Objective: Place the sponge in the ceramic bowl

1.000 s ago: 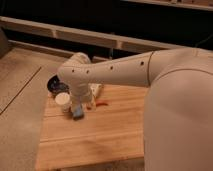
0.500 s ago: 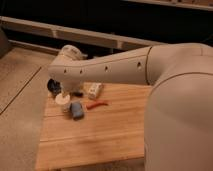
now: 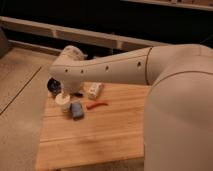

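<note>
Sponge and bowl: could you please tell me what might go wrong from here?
1. The sponge lies right beside the cup, so a grasp could knock the cup over.
2. The cup stands between the sponge and the bowl, so carrying the sponge across may clip it.
3. The gripper is hidden behind the arm, somewhere over that cluster, so its aim cannot be checked.
</note>
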Motion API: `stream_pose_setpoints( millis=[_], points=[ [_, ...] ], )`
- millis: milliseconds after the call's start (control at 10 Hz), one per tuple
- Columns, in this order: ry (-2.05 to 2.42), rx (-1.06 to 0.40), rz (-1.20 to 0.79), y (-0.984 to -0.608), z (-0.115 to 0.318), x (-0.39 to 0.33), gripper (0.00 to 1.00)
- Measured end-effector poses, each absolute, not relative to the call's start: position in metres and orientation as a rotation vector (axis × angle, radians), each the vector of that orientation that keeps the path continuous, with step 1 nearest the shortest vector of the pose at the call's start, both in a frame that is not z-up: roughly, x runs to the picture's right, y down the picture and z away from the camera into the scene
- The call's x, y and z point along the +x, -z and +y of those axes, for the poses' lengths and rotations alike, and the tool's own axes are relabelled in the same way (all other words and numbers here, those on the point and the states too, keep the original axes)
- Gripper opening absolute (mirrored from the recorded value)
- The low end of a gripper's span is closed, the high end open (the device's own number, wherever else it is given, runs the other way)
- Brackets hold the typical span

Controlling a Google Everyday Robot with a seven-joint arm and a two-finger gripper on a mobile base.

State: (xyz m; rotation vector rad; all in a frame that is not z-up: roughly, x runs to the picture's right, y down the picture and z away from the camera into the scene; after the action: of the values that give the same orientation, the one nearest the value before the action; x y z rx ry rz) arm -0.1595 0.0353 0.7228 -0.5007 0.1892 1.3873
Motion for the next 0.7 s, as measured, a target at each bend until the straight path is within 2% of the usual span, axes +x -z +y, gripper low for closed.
stream_pose_setpoints(
  millis=[300,700],
  points=[
    [-1.445,-0.637,0.259,-0.754,0.058,-0.157,0.65],
    [-1.414,-0.738,0.350,-0.784,0.066,-0.156,0.65]
  ],
)
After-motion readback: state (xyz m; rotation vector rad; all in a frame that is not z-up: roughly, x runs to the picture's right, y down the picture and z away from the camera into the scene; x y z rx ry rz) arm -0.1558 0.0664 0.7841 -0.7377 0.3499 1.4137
